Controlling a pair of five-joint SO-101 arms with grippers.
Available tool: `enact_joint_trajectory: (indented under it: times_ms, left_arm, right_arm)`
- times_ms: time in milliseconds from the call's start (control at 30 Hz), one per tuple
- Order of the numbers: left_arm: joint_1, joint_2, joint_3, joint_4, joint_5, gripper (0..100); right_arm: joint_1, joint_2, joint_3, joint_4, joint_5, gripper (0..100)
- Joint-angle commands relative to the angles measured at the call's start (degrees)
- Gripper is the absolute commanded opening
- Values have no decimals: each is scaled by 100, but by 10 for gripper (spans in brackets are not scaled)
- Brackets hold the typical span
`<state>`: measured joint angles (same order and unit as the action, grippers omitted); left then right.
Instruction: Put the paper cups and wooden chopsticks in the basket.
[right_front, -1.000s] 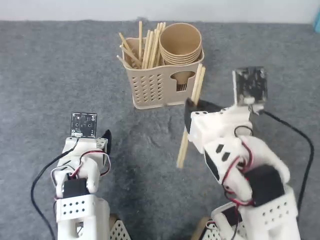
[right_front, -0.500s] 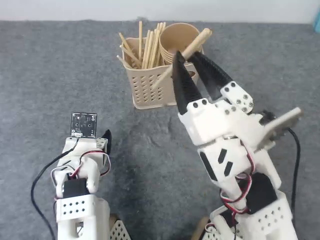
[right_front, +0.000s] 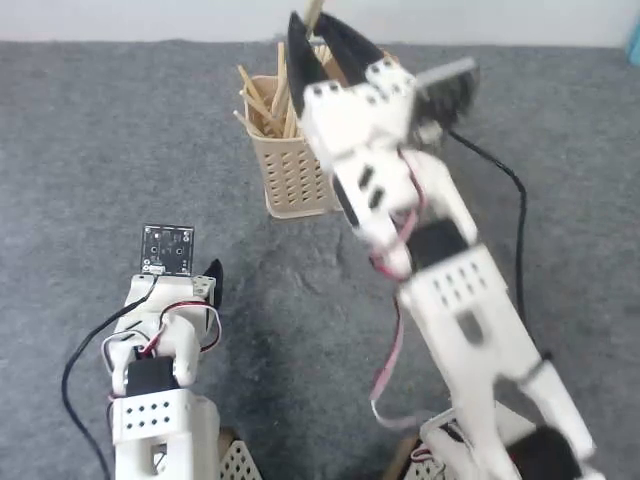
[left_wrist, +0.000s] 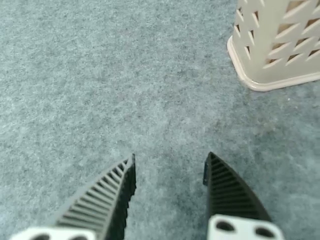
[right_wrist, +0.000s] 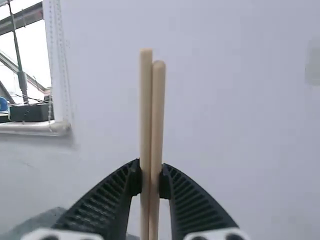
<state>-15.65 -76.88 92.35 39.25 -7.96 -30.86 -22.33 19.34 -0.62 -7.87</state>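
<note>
My right gripper (right_front: 312, 30) is stretched out high over the beige slotted basket (right_front: 290, 175), shut on a pair of wooden chopsticks (right_front: 314, 10) that stands nearly upright. In the right wrist view the pair of chopsticks (right_wrist: 151, 115) sticks out between the pinching fingers of the right gripper (right_wrist: 150, 180) against a white wall. Several more chopsticks (right_front: 262, 100) lean inside the basket. The arm hides the rest of the basket's inside, cups included. My left gripper (left_wrist: 170, 167) rests low over the grey carpet, open and holding nothing, well short of the basket's corner (left_wrist: 280, 45).
Grey carpet (right_front: 120, 130) covers the table around the basket. The left arm (right_front: 160, 340) sits folded at the near left. A window (right_wrist: 25, 75) shows in the room behind the right gripper. A cable (right_front: 515, 200) trails from the right arm.
The right arm lifted the chopstick pair from beside the basket, swung it up and moved forward over the basket. The left arm has kept still.
</note>
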Motion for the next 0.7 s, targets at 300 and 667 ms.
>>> enact_joint_trajectory:
  times_ms: [300,667]
  left_arm:
    - [53,-105,-4,-176,-79,213]
    - [44,-105,-4,-158,-79,213]
  right_arm:
    - [338,602,-387,1341,79,218]
    - [338,-708,-360,2246,53,140]
